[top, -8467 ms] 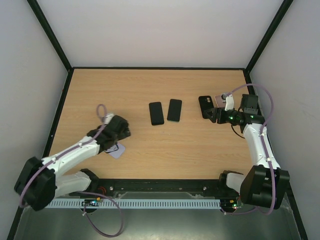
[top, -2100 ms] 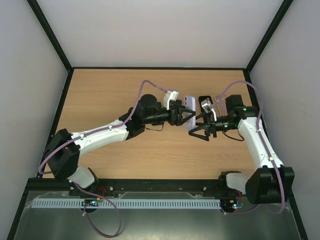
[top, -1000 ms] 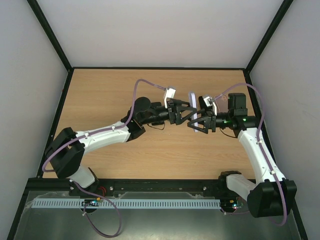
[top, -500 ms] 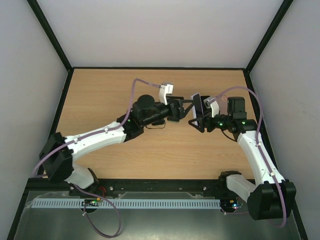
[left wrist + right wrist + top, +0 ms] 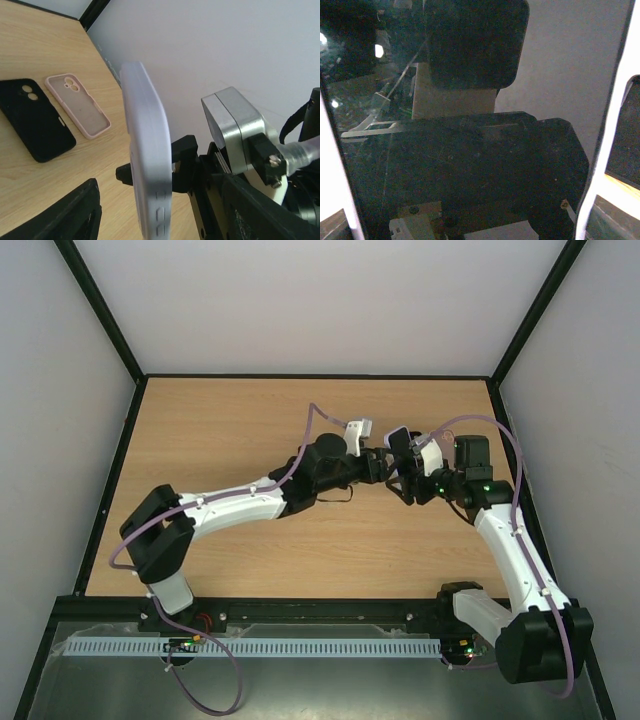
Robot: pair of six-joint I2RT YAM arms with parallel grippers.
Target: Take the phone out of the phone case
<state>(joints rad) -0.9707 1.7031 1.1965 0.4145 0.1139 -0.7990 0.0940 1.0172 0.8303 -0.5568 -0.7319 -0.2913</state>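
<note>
The phone in its lavender case (image 5: 399, 440) is held in the air over the right part of the table, between both grippers. In the left wrist view the case (image 5: 147, 165) stands edge-on, and the right gripper's black fingers (image 5: 187, 160) clamp it from behind. My left gripper (image 5: 385, 466) sits just left of the case. Its two visible fingers stand apart from the case, one on each side. My right gripper (image 5: 408, 478) is shut on the cased phone. The dark phone screen (image 5: 470, 125) fills the right wrist view, with the pale case rim (image 5: 615, 125) at the sides.
An empty black case (image 5: 37, 120) and an empty pink case (image 5: 77, 105) lie side by side on the wooden table (image 5: 200, 430) near the right wall. The left arm (image 5: 240, 505) stretches across the table's middle and hides what lies under it.
The left arm carried the cased phone from the table's left over to the right gripper, which closed on it. In the last half second the left gripper shifted right, up against the phone.
</note>
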